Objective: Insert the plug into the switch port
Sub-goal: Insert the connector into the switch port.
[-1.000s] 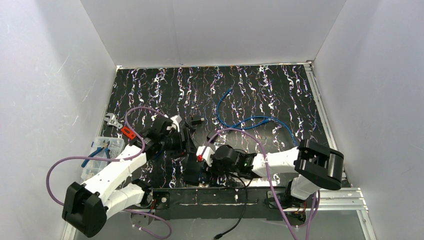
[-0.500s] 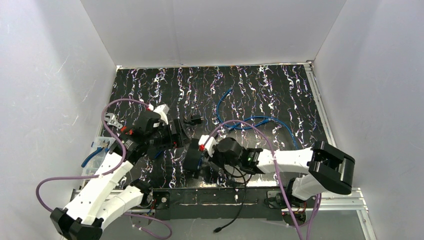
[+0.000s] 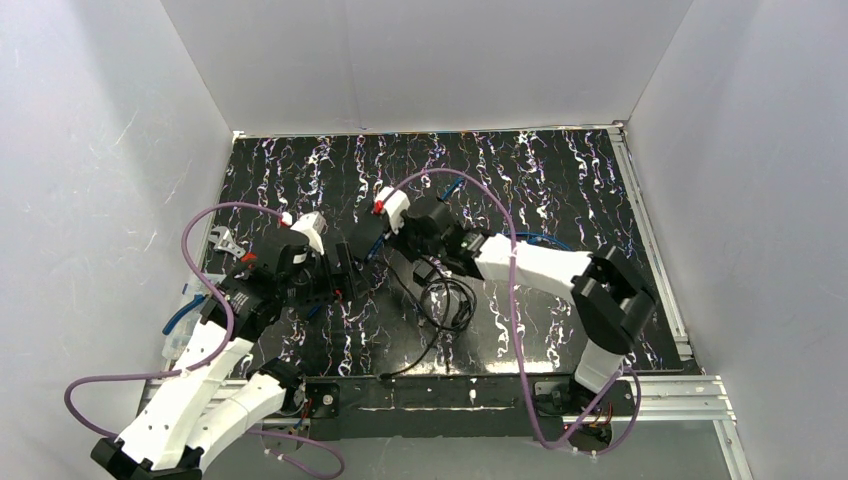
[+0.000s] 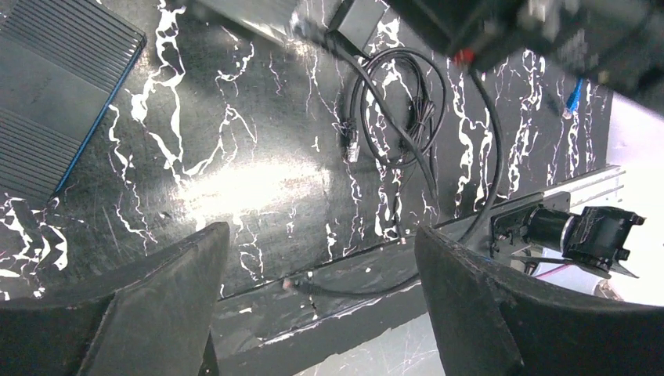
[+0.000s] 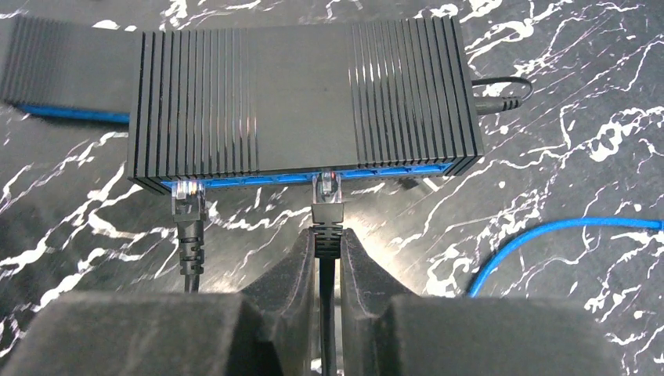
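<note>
The black ribbed switch (image 5: 305,98) hangs in the air, its blue port face towards my right gripper (image 5: 327,235). That gripper is shut on the boot of a black cable plug (image 5: 327,190), whose clear tip sits at a middle port. A second plug (image 5: 188,200) sits in the leftmost port. In the top view my right gripper (image 3: 372,240) reaches back left and covers the switch. My left gripper (image 3: 340,272) hovers beside it. Its jaws (image 4: 319,231) are wide open and empty above the mat.
A coil of black cable (image 3: 445,300) lies in front of the right arm, also in the left wrist view (image 4: 399,102). A blue cable (image 3: 520,240) loops at the right. Another ribbed box (image 4: 59,94) lies close by. A clear tool bin (image 3: 185,320) sits at the left edge.
My right arm has swung from the near centre to the back left, carrying the switch along by the plug and trailing the black cable. My left arm has drawn back to the left.
</note>
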